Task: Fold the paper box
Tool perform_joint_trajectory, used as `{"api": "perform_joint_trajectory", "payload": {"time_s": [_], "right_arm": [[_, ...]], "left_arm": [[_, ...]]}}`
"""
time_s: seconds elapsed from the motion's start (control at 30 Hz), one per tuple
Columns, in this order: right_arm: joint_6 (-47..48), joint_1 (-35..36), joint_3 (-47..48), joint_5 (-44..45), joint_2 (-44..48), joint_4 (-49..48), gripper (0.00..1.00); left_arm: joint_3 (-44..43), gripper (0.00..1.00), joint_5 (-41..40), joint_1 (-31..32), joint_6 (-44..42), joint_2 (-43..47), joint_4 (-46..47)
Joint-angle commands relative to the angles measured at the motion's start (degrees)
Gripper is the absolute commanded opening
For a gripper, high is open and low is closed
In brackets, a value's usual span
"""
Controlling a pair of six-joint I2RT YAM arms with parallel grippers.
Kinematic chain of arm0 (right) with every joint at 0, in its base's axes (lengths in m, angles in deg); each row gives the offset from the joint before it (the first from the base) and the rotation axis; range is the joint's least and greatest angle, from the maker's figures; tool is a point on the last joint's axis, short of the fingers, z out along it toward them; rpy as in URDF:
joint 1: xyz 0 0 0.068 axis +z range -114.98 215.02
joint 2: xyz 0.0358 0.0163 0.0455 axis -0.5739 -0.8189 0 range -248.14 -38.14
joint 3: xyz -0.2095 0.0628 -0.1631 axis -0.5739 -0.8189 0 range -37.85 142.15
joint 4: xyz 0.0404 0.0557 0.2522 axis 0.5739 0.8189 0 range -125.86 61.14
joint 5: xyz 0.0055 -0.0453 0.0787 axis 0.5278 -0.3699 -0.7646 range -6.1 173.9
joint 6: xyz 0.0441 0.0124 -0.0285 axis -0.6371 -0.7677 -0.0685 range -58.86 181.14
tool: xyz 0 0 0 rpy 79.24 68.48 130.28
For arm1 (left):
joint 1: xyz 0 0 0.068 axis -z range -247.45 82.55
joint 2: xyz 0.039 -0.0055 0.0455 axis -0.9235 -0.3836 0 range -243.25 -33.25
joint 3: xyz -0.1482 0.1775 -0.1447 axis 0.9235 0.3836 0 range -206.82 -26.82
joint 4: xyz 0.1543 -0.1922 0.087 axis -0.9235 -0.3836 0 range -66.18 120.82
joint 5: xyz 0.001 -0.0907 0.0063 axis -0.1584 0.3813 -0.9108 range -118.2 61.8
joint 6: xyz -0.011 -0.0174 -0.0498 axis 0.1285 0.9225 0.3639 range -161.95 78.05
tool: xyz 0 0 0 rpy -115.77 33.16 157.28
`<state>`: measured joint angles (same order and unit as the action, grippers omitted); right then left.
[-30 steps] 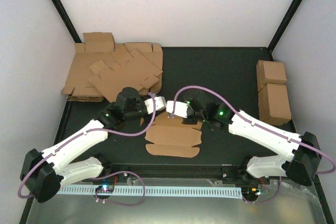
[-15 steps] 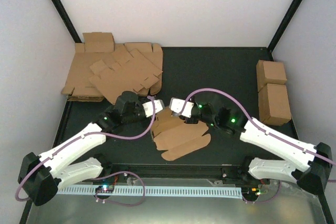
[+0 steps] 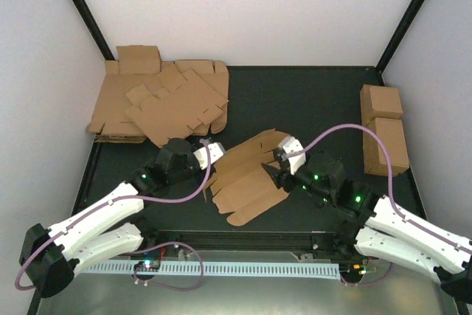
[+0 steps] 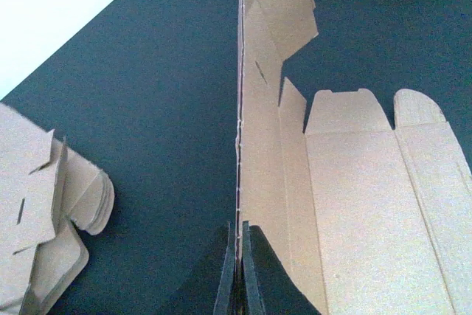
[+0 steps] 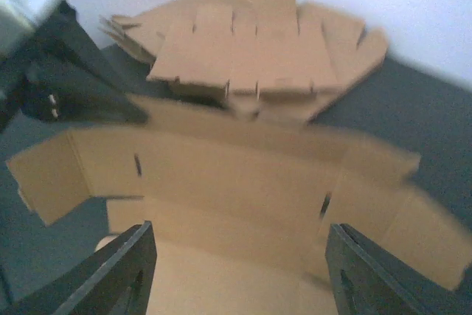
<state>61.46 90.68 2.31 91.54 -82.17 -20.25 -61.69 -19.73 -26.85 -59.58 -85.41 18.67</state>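
Box: middle of the table, lying askew between the two grippers, with its panels and flaps opened out and not closed up.
Left gripper: at the box's left edge, fingers pressed together and pinching that edge. The pinched panel shows edge-on in the wrist view, and the other panels spread to its right.
Right gripper: over the box's right part, fingers spread wide, one toward each end of the panels. Whether they touch the card cannot be told.
Heap: overlapping brown sheets at the far left, near the box but apart from it.
Cuboids: two brown blocks at the far right edge, one behind the other and touching, well apart from the box.
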Motion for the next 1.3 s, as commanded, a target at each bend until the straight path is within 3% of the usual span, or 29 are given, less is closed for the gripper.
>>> {"api": "perform_joint_trajectory", "payload": {"time_s": [0.0,0.13,0.3,0.53,0.63,0.93,1.13,1.27], "right_arm": [[-25.32,0.16,-10.75,-4.35,3.93,-6.27,0.65],[-35.3,0.15,-15.18,-7.29,-0.19,-10.77,0.6],[-36.23,-0.87,-15.42,-6.25,-7.64,-12.4,0.55],[-39.63,-12.24,-17.88,-12.84,-17.08,-16.88,0.41],[-39.55,-17.29,-17.96,-17.68,-20.26,-20.44,0.32],[-36.89,-28.39,-13.47,-32.59,-33.99,-29.28,0.31],[-40.48,-31.43,-11.89,-37.57,-45.05,-38.76,0.23],[-40.88,-33.55,-14.24,-39.58,-46.47,-47.68,0.27]], "left_arm": [[1.22,0.02,-6.99,1.54,4.52,1.81,2.12],[2.61,0.02,-9.54,3.82,6.28,1.29,3.61],[4.83,0.02,-14.36,6.15,8.39,1.19,4.49],[4.92,0.02,-20.82,6.08,13.36,1.39,3.58],[5.39,0.01,-18.06,6.08,13.5,2.48,5.06],[7.81,0.02,-13.49,5.67,16.77,5.14,8.13],[8.96,0.02,-9.7,4.75,20.22,5.7,10.65],[8.67,0.01,-8.22,3.97,21.19,7.16,10.28]]}}
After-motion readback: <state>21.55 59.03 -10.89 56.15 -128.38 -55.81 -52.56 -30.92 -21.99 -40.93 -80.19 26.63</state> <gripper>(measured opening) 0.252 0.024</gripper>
